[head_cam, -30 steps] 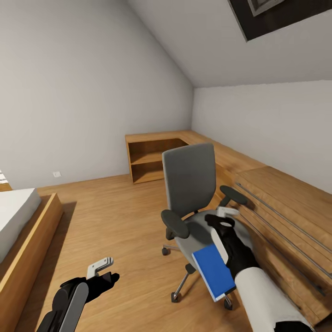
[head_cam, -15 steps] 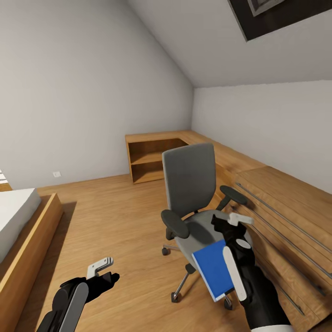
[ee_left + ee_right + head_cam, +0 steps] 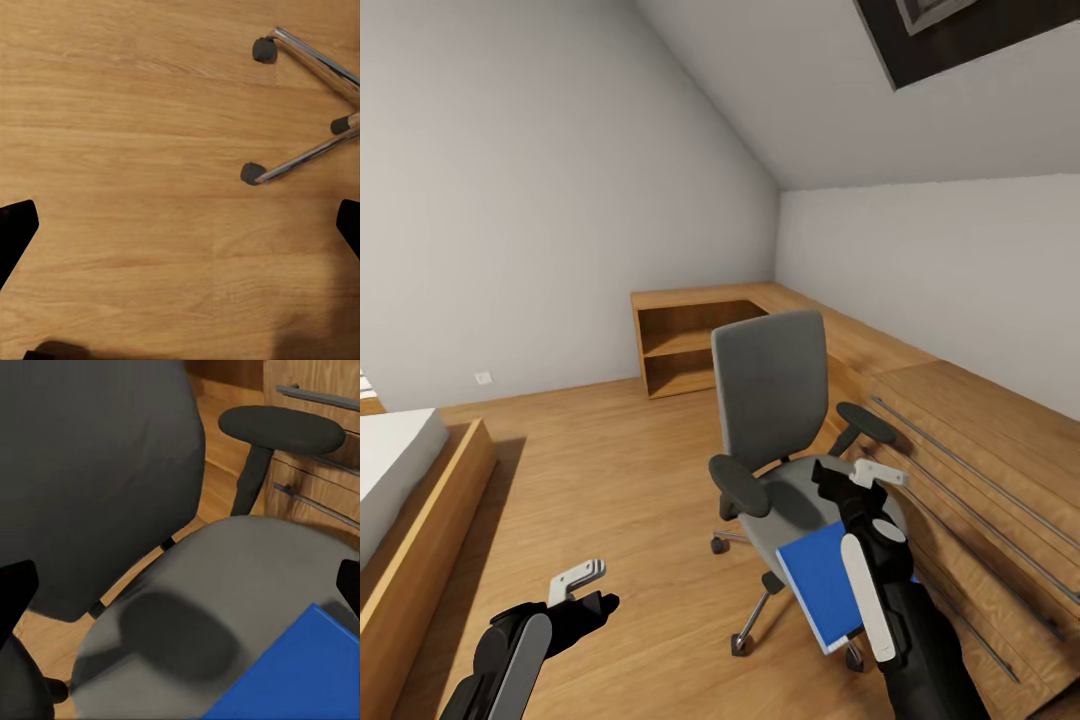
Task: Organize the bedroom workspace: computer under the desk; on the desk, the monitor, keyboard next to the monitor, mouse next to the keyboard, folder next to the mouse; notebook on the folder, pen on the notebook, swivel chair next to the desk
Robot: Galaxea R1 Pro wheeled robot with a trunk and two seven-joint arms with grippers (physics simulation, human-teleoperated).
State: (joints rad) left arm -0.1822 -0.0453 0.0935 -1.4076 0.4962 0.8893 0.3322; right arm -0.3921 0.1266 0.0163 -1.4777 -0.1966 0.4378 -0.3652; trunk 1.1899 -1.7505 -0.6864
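Both arms matte blk w/ 1 pale grey strip each; fingers (image 3: 576, 577) blk.

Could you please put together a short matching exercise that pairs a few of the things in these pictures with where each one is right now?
Things:
1. Bright blue flat folder
2. Grey padded swivel chair with black armrests
3. Left gripper
4. Right gripper

Places:
A. Standing on the light wood floor beside the oak drawer cabinet
B. Open above bare floor, near the chair's chrome legs
C. Lying at the front edge of the chair seat
D. Open above the grey seat, beyond the folder

Pairs: 1-C, 2-A, 3-B, 4-D
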